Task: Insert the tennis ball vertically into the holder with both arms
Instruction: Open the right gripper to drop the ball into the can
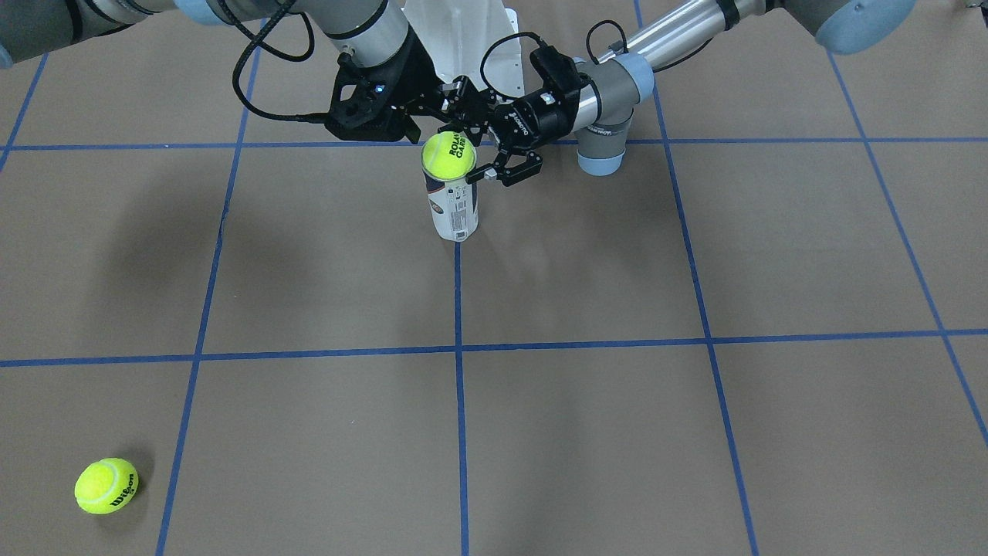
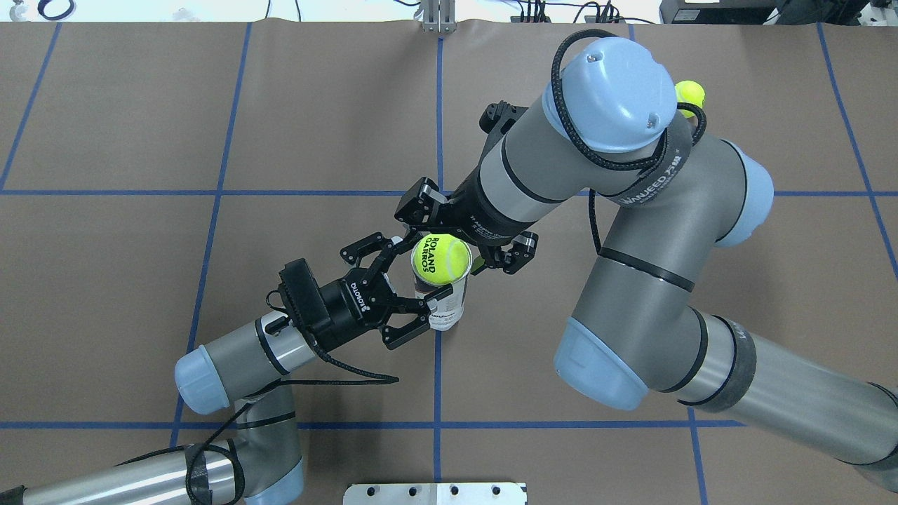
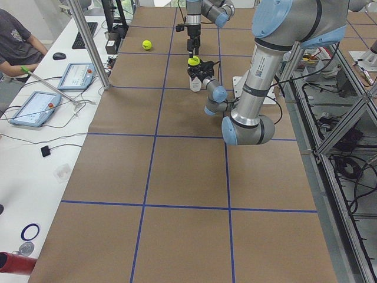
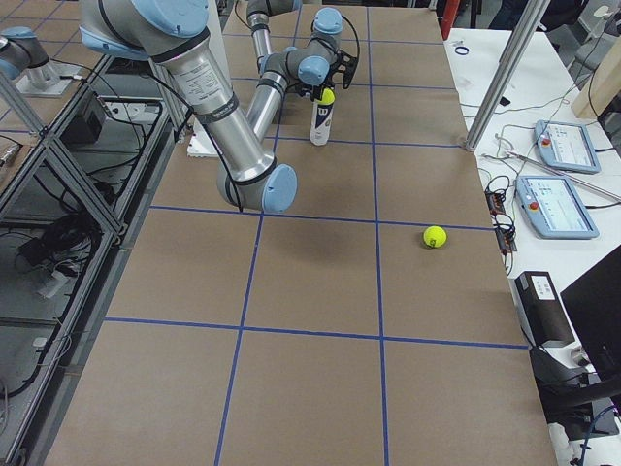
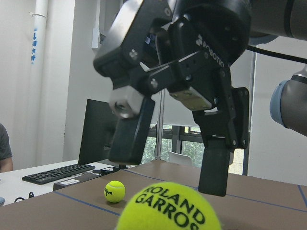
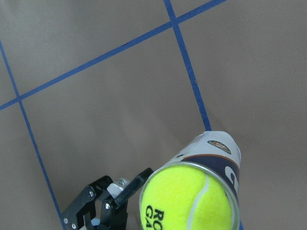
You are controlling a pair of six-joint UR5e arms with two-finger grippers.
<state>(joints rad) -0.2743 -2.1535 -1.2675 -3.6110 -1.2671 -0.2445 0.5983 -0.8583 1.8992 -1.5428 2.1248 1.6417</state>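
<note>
**Ball in the can's mouth, both grippers spread**

The holder [image 1: 455, 208] stands upright on the brown table [image 1: 695, 432], its base touching the blue tape line [image 1: 458, 293] that runs from 12 to 6 o'clock in the overhead view. A yellow tennis ball [image 1: 448, 154] printed ROLAND GARROS sits in its open top, ringed by the metal rim, with its upper part above that rim.

The right gripper [image 5: 170, 175] hangs straight above the ball, pointing down. Its jaws are apart and hold nothing – the left wrist camera shows the two black fingers [image 5: 214, 167] clear of the ball, one on each side and higher than its top. In the overhead view its arm reaches in from about 4 o'clock and hides most of the gripper.

The left gripper [image 2: 403, 287] lies level at the holder's 8 o'clock, aimed at the can's upper part. Its jaws are wide apart. The fingertips are just beside the can, but whether either touches it cannot be told.

A second tennis ball [image 2: 689, 91], marked Wilson, lies on the table well apart from the holder, out at about 1 o'clock overhead and partly hidden behind the right arm's wrist. The white pedestal [image 1: 463, 31] stands at 6 o'clock.
</note>
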